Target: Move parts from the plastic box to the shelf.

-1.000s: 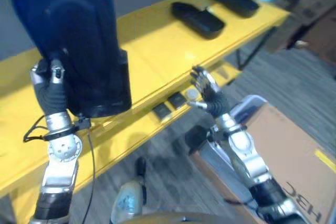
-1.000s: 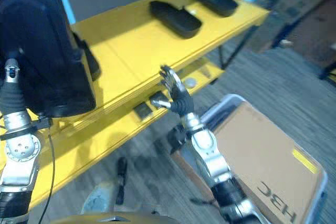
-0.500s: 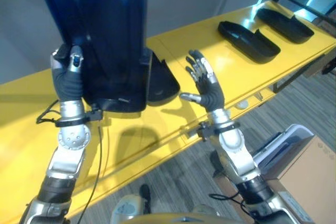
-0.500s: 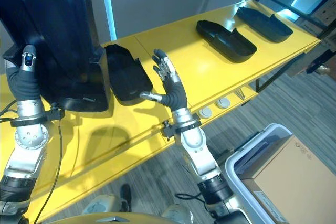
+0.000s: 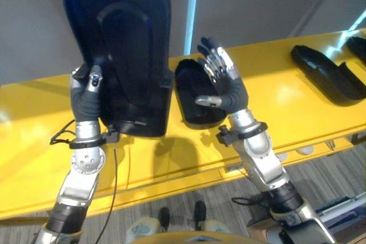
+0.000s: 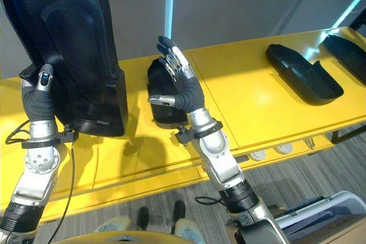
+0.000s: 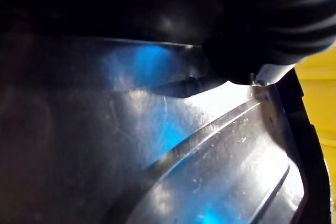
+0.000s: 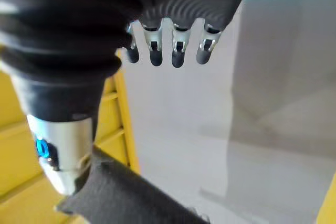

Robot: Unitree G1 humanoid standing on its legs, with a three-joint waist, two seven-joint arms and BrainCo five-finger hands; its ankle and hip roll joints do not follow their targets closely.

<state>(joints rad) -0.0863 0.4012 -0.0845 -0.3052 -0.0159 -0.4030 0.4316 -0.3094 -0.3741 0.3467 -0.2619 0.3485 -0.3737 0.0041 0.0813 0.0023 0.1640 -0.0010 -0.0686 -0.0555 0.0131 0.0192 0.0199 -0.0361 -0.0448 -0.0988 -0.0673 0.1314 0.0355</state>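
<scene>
A large glossy black plastic part (image 5: 128, 44) is held upright over the yellow shelf (image 5: 286, 115), its lower end clear of the shelf top. My left hand (image 5: 86, 98) is curled round its left edge, and the part's shiny surface (image 7: 157, 156) shows close in the left wrist view. My right hand (image 6: 182, 87) is raised above the shelf to the right of that part, fingers (image 8: 165, 45) straight and spread, holding nothing. Behind it a smaller black part (image 6: 160, 104) lies on the shelf.
Two more black parts (image 6: 300, 72) (image 6: 349, 50) lie further right on the shelf. Small round things (image 6: 257, 155) sit on a lower ledge. A corner of the plastic box (image 6: 320, 215) shows at the lower right. A grey wall with a light-blue strip (image 5: 193, 4) stands behind the shelf.
The camera has swung towards the shelf, and the box has slid almost out of view. My right hand rose from the shelf's front edge to above the shelf. The left hand keeps the big part.
</scene>
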